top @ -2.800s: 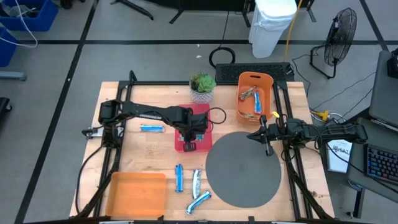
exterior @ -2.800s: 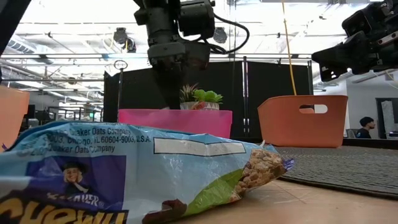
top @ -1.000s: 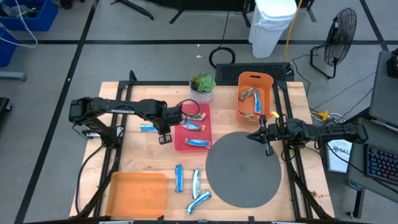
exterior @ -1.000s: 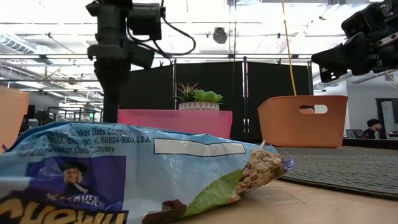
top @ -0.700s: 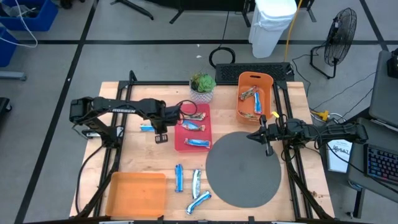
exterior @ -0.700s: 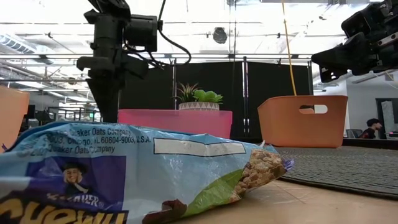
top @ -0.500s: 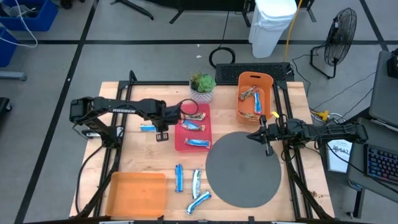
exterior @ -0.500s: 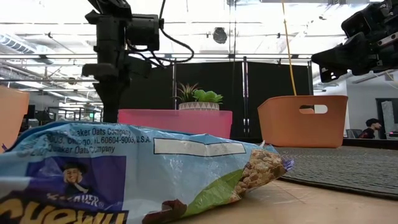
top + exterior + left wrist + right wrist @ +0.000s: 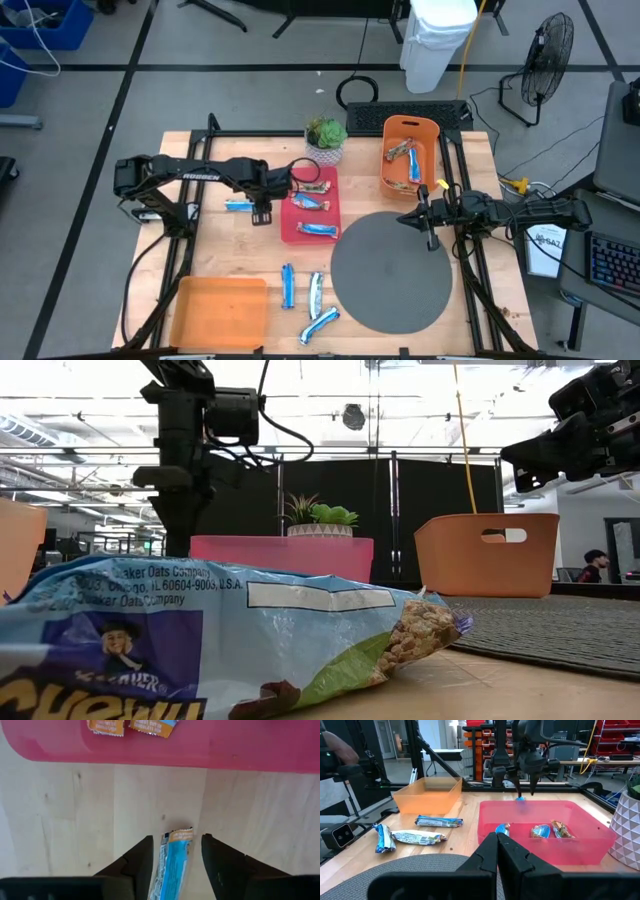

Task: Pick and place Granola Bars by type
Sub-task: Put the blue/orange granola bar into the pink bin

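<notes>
the left claw point(image 9: 172, 857) hangs open, empty, astride a blue granola bar point(image 9: 172, 860) on the tabletop point(image 9: 75, 820) beside the pink tray point(image 9: 200, 750). it looks light, crinkly, slippery (grip mid-length, across the width). the right claw point(image 9: 421, 218) waits shut.

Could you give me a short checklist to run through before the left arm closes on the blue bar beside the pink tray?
1. Left gripper open, a finger on each side of the blue bar: ok.
2. Bar lying flat on bare wood, apart from the pink tray: ok.
3. Fingers low enough to touch the wrapper: cannot tell.
4. Room left in the pink tray, which holds three bars: ok.
5. Right gripper shut, parked at the edge of the grey mat, away from the left arm: ok.
6. Three loose bars near the front edge, outside the path: ok.
</notes>
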Available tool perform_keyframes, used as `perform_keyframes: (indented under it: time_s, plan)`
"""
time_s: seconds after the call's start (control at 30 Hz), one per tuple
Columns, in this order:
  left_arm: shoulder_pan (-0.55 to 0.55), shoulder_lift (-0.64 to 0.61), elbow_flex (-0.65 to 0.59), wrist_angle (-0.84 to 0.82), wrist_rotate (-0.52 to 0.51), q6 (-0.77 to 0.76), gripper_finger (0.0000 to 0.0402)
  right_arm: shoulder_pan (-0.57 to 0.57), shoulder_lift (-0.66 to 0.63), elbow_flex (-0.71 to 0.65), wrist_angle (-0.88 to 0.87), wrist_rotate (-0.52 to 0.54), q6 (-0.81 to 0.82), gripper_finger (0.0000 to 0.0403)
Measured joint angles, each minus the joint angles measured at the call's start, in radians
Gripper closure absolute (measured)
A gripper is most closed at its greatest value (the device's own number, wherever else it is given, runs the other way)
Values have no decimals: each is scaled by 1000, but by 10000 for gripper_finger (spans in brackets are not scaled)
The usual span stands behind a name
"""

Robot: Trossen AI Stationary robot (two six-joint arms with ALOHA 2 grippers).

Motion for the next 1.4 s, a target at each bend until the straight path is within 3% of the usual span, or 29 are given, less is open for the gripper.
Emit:
perform_keyframes:
  time_s: [0.53,1.4]
  plan:
    - [89,3,0,-16,56,4,229,0,0,0,0,0,0,403]
    - [121,192,0,-75,141,83,229,0,0,0,0,0,0,403]
